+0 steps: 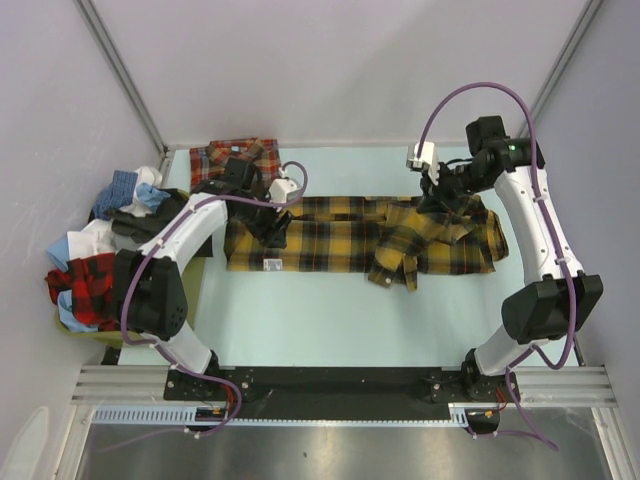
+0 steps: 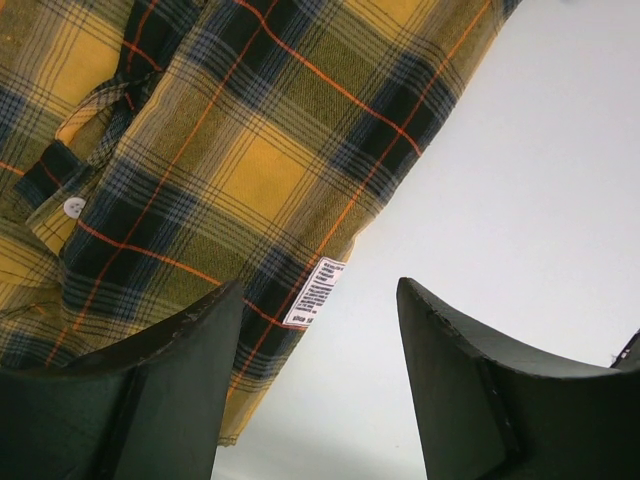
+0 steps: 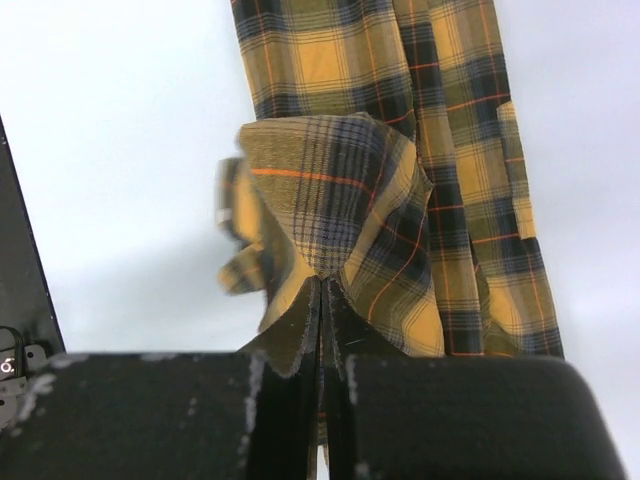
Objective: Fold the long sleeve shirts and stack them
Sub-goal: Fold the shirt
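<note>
A yellow-and-black plaid long sleeve shirt (image 1: 330, 235) lies spread across the middle of the table. My right gripper (image 1: 440, 200) is shut on a fold of its cloth (image 3: 340, 190) near the right end and holds that part bunched and raised, the rest hanging down. My left gripper (image 1: 272, 228) stands open above the shirt's left end, nothing between its fingers. In the left wrist view the gripper (image 2: 320, 285) hovers over the shirt's edge (image 2: 230, 150) and a white care label (image 2: 315, 292). A red-orange plaid shirt (image 1: 235, 155) lies folded at the back left.
A heap of mixed clothes (image 1: 100, 250) fills a bin off the table's left side. The pale table surface (image 1: 330, 320) shows in front of the yellow shirt. Grey walls close in the back and sides.
</note>
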